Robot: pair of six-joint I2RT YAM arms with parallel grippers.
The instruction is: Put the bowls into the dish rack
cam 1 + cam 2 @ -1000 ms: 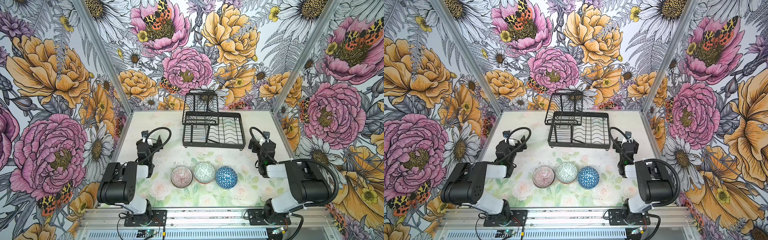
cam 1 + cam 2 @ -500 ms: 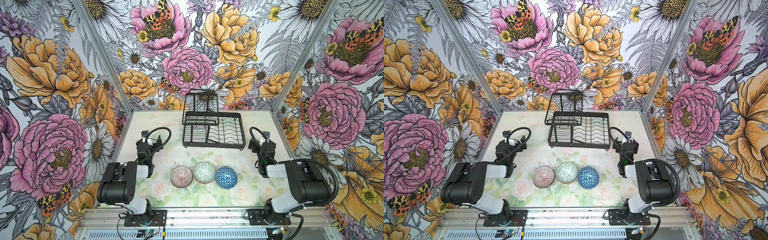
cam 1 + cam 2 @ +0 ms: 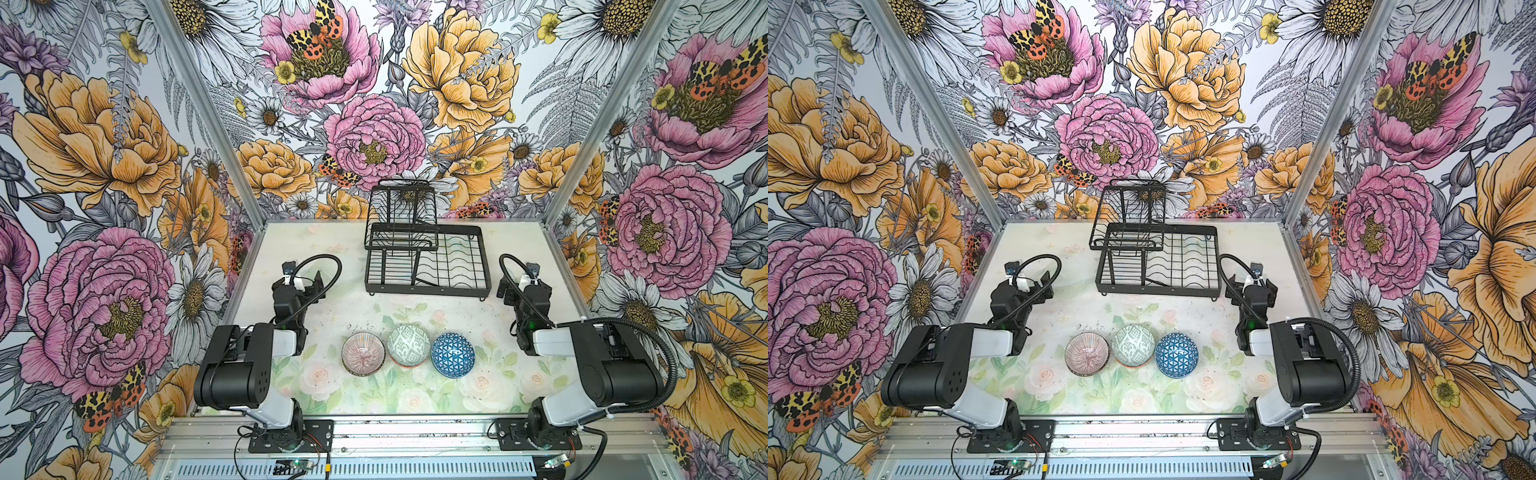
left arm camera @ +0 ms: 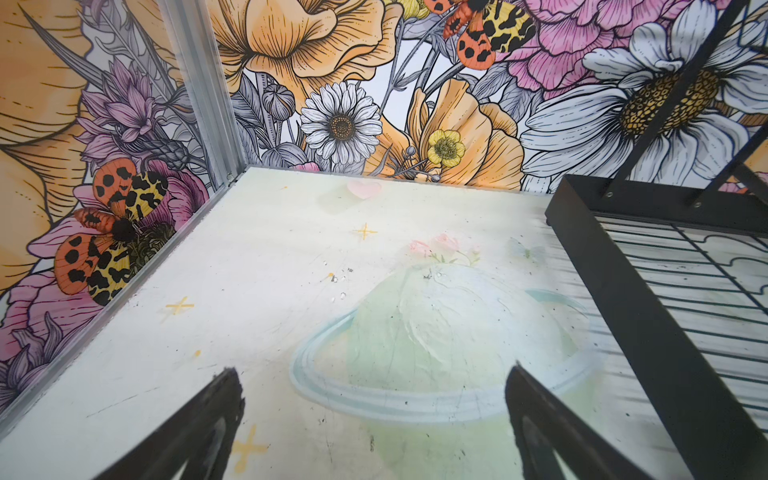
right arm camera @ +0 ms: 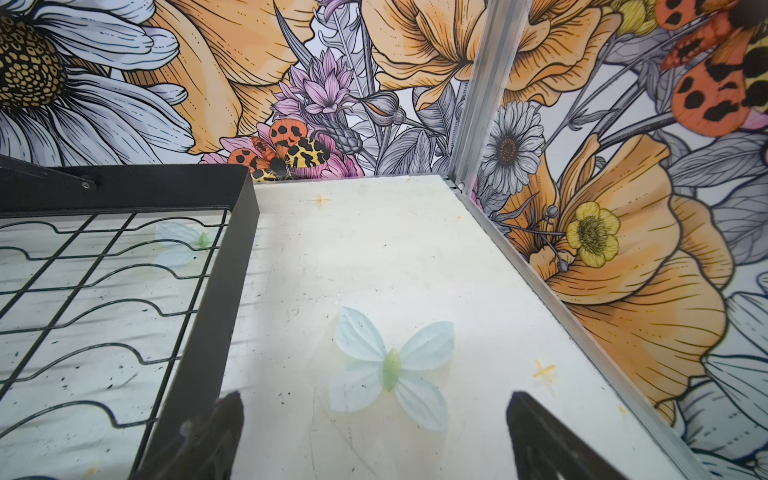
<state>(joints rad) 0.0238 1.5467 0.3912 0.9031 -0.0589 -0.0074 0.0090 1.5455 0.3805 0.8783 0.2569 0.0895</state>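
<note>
Three bowls stand in a row on the near half of the table in both top views: a pink-lined bowl [image 3: 361, 356] [image 3: 1086, 354], a grey-green bowl [image 3: 408, 345] [image 3: 1133, 345] with an orange edge showing under it, and a blue-triangled bowl [image 3: 453, 355] [image 3: 1176, 355]. The black wire dish rack [image 3: 428, 289] [image 3: 1158, 289] sits at the back middle with nothing in it. My left gripper [image 3: 309, 279] [image 4: 372, 372] hovers open to the left of the rack [image 4: 623, 299]. On the rack's [image 5: 216, 299] right side my right gripper [image 5: 374, 397] [image 3: 519, 286] is open too. Neither holds anything.
Flowered walls with metal corner posts [image 3: 552, 216] close the table in on three sides. The rack's raised basket tier [image 3: 401, 216] stands over its back left part. Both arm bases are bolted to the front rail [image 3: 407, 432]. The printed table mat [image 3: 399, 399] is flat.
</note>
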